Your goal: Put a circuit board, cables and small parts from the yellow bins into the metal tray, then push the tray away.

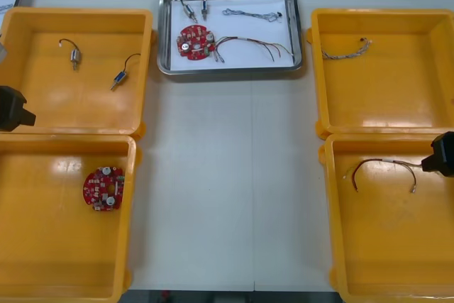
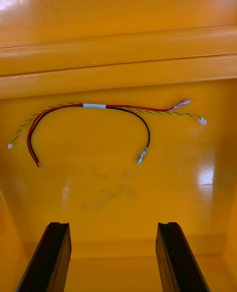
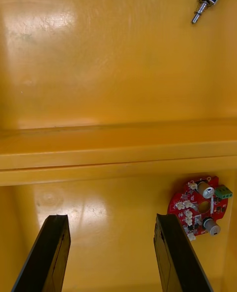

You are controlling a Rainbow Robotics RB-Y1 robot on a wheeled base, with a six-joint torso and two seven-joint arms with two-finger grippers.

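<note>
Front view: left hand [image 1: 13,108], right hand [image 1: 443,154] hover over yellow bins [image 1: 71,104], each spread apart.

Yellow bins [image 1: 50,260]; red circuit board [image 1: 103,188]; shiny tray [image 1: 234,69], white inside; red, yellow and black cable [image 2: 94,106]

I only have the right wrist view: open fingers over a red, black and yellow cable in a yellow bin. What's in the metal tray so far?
Observer: The metal tray holds a circuit board, a blue and white cable, a red and yellow cable and two small metal parts.
Operator: Where's the left gripper?
Observer: The left gripper is open above the two left bins, near the wall between them.
Operator: Anything in the bin beyond mine?
Observer: The far right bin holds one twisted cable.
</note>
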